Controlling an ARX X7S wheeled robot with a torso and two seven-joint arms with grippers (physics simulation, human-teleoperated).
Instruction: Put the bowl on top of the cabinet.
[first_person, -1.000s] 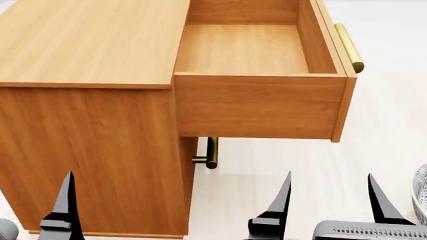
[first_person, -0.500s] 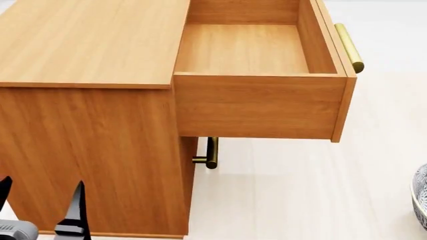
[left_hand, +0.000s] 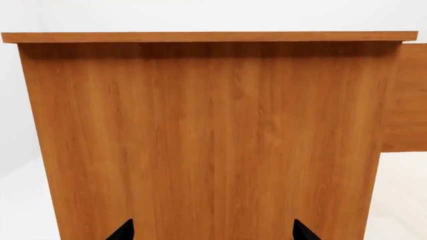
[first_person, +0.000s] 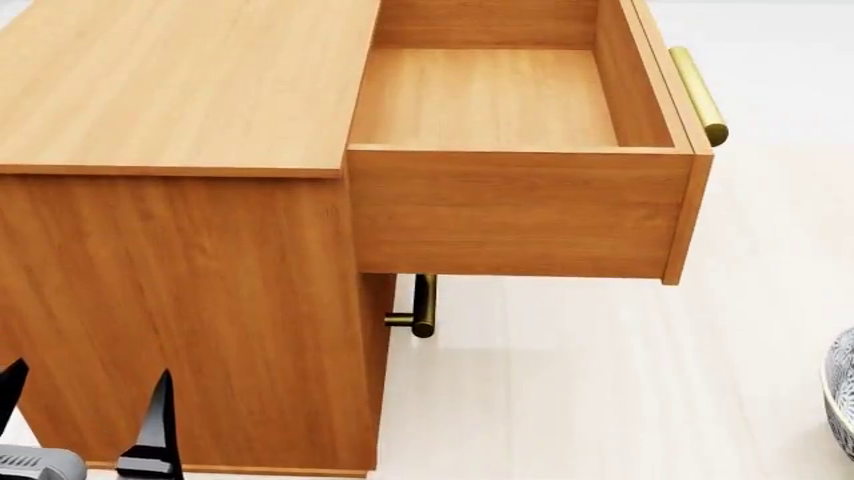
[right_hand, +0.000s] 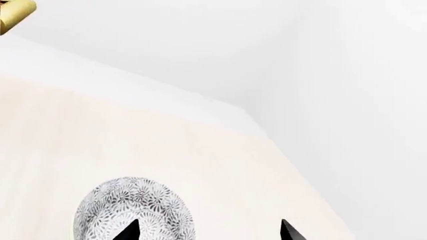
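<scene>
Bowl (right_hand: 133, 210) first: it sits on the pale floor (first_person: 641, 380), well apart from the cabinet (first_person: 174, 90), and nothing holds it. In the head view you see only a thin slice of it at the right edge of the picture, low down, so this view tells you little about its position.

The right wrist view shows what the head view cannot. There the patterned bowl lies just ahead of the right gripper (right_hand: 207, 232), whose two dark fingertips are spread wide with nothing between them. One tip already overlaps the bowl's near side in the picture, but I cannot tell if it touches. I judge that you aim this arm at the bowl to grasp it, and the wide opening is to let the rim pass between the fingers. The right gripper itself does not appear in the head view.

The left gripper (first_person: 83, 420) hangs low beside the cabinet's side panel, also spread and empty. Its wrist camera sees only that panel and the edge of the flat top, no bowl.

The top drawer (first_person: 521, 120) stands pulled out and empty, with its brass handle (first_person: 697, 95) toward the bowl's side. The flat top next to it is where the bowl must go.
</scene>
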